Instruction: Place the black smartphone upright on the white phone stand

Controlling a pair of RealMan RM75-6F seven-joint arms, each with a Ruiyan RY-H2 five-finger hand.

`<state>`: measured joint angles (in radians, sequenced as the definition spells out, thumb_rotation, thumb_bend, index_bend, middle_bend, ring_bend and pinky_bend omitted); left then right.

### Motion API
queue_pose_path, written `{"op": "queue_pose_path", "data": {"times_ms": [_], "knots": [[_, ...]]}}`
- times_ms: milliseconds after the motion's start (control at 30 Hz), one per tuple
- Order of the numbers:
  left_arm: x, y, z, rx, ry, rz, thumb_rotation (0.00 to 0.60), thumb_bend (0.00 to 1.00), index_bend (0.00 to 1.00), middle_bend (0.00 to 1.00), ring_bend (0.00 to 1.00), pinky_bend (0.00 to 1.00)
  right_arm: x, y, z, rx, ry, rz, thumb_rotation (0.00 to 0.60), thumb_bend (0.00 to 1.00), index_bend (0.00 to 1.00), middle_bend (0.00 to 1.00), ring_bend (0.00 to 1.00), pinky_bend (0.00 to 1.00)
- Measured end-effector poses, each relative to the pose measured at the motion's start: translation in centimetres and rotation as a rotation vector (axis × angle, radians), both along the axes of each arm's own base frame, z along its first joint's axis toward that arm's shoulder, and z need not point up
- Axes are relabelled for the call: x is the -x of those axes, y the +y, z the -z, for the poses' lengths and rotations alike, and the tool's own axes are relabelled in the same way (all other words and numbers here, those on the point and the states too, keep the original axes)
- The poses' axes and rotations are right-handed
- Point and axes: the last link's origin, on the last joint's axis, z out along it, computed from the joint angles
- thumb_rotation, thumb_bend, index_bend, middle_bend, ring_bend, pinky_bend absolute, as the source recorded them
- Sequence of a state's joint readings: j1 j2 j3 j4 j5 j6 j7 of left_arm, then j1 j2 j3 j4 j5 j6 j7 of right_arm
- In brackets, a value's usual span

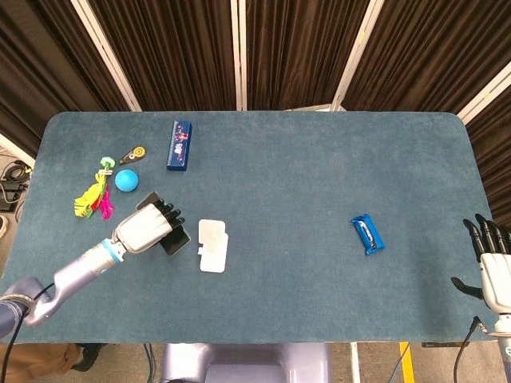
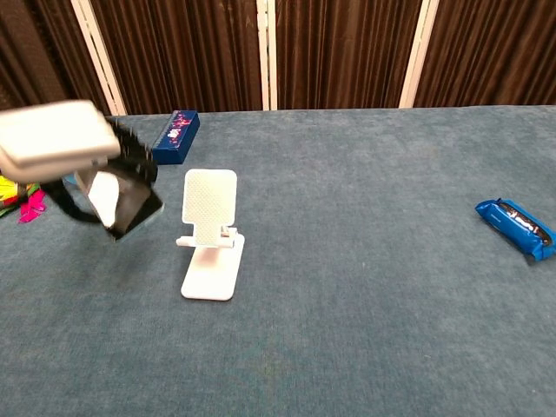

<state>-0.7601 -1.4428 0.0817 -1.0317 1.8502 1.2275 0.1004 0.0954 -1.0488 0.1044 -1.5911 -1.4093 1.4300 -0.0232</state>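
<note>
Phone is up off the table, held in my left hand, just left of the white stand. I can only see a dark tilted piece of it because my fingers wrap around it, and the chest view is blurry there. From the head view the left hand covers most of the phone beside the stand. My right hand sits at the right table edge, fingers spread, holding nothing, partly cut off. A blue packet lies well away.
</note>
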Motion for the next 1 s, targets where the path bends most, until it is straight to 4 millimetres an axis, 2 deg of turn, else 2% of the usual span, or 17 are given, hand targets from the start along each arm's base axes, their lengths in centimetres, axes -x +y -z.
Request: {"op": "queue_pose_path", "data": {"times_ms": [133,300,633,1000], "knots": [[-2.2,-0.3,-1.5,-0.065,0.016,0.232,0.600,0.00,0.54,0.44,0.46,0.40,-0.1,0.1,-0.2,0.003,-0.007,-0.004,0.600,0.00,0.00,0.00,0.00,0.00],[-4.1,0.0,-1.8,-0.137,0.101,0.415,0.600,0.00,0.54,0.43,0.45,0.38,0.0,0.2,-0.3,0.007,-0.013,-0.005,0.600,0.00,0.00,0.00,0.00,0.00],[-7.8,0.4,0.6,-0.222,0.321,0.698,0.600,0.00,0.51,0.40,0.43,0.34,0.3,0.3,-0.8,0.018,-0.027,0.001,0.600,0.00,0.00,0.00,0.00,0.00],[-9.1,-0.2,2.8,-0.216,0.404,0.798,0.600,0.00,0.49,0.39,0.41,0.33,0.3,0.3,-1.0,0.021,-0.035,0.000,0.600,0.00,0.00,0.00,0.00,0.00]]}}
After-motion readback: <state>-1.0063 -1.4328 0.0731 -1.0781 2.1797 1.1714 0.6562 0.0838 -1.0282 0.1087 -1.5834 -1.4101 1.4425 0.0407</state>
